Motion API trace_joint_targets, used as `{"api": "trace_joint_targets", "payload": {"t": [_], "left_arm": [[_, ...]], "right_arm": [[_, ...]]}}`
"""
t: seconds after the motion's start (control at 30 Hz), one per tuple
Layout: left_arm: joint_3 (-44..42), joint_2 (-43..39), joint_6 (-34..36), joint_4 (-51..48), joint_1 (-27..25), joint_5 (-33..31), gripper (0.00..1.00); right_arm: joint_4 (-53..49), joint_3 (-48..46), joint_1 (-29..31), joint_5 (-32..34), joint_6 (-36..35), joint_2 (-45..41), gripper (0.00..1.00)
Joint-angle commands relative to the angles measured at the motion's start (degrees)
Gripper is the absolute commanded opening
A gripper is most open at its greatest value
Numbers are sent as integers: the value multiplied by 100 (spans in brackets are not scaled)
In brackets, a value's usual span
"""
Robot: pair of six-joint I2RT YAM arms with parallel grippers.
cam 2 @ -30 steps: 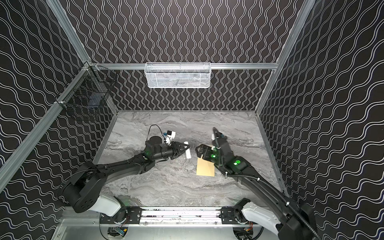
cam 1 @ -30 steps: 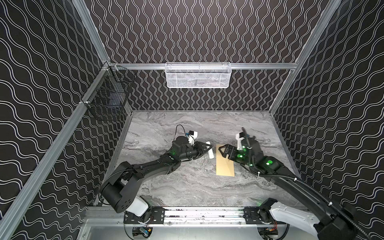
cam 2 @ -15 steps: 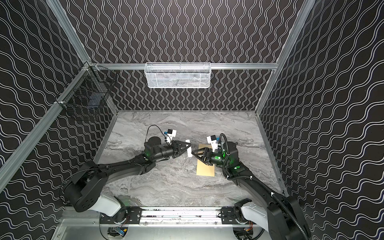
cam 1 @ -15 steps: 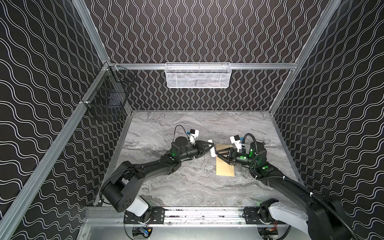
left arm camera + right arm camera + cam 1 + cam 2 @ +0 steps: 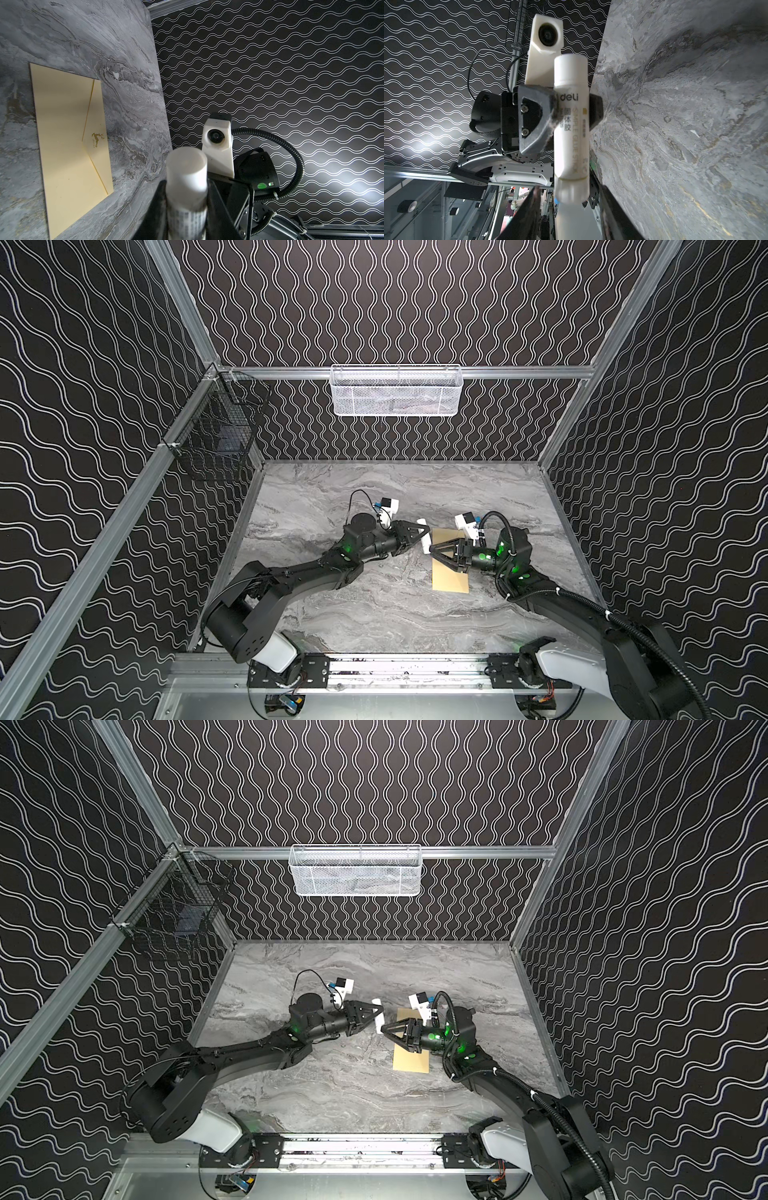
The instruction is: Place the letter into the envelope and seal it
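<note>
Where the desk (image 5: 374, 614) showed right of centre in both top views, the envelope (image 5: 451, 572) was seen lying flat, its triangular flap folded down and a small gold mark (image 5: 96, 138) printed near the flap's point. Just off its upper left corner, a white glue stick (image 5: 425, 547) was gripped around its body by the jaws of the left gripper (image 5: 422, 534). The stick's lower end was flanked by the right gripper (image 5: 432, 550), whose jaws were held apart, a gap being visible on both sides in the right wrist view.
</note>
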Motion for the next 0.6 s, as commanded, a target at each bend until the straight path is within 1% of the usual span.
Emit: {"api": "trace_joint_targets", "payload": {"t": [0.0, 0.23, 0.33, 0.5, 0.57], "left_arm": [[55, 50, -42, 321, -33, 20, 0], [114, 148, -65, 406, -98, 19, 0], [116, 175, -65, 413, -107, 21, 0], [93, 173, -56, 409, -114, 26, 0], [91, 165, -39, 366, -108, 32, 0]], "right_arm": [[514, -8, 11, -93, 153, 78, 46], [589, 20, 11, -109, 161, 241, 41], [619, -11, 11, -99, 179, 248, 37], [440, -41, 11, -43, 109, 150, 27], [320, -8, 11, -13, 60, 110, 26]]}}
